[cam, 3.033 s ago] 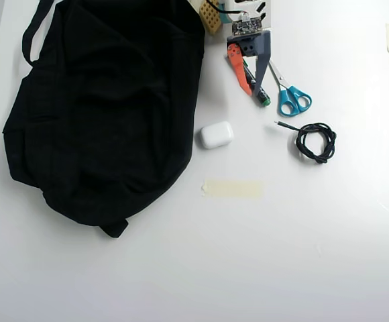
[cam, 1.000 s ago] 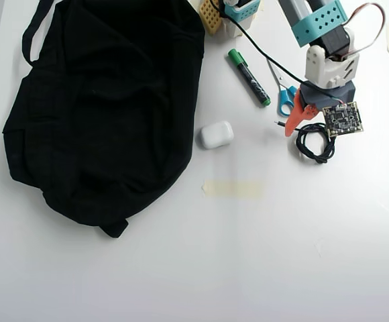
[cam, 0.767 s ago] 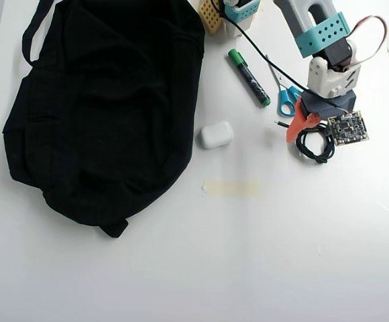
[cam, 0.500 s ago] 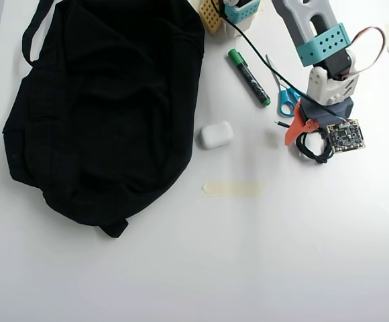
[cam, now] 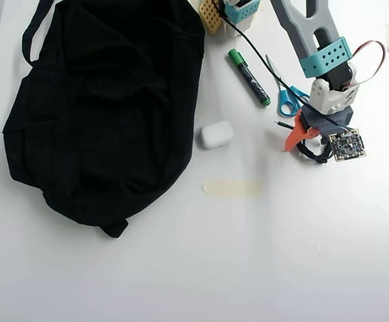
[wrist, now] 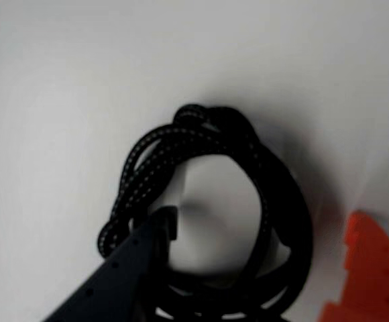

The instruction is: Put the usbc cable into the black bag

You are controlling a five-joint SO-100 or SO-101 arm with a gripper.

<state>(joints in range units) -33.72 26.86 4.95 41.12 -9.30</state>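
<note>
- The usbc cable (wrist: 261, 181) is a braided black cord coiled into a loose loop, lying flat on the white table (cam: 261, 255) on the right of the overhead view, beneath the arm.
- Handling estimate: light, soft and limp; the coil may unwind or trail when lifted. The bunched strands on one side of the loop offer the best hold.
- The gripper (wrist: 261, 235) is spread open: the dark finger sits inside the loop, the orange finger outside it, with strands between them.
- The scissors (cam: 287, 94) lie just beside the cable.
- The black bag (cam: 100, 107) lies well apart, at the left of the overhead view.
</note>
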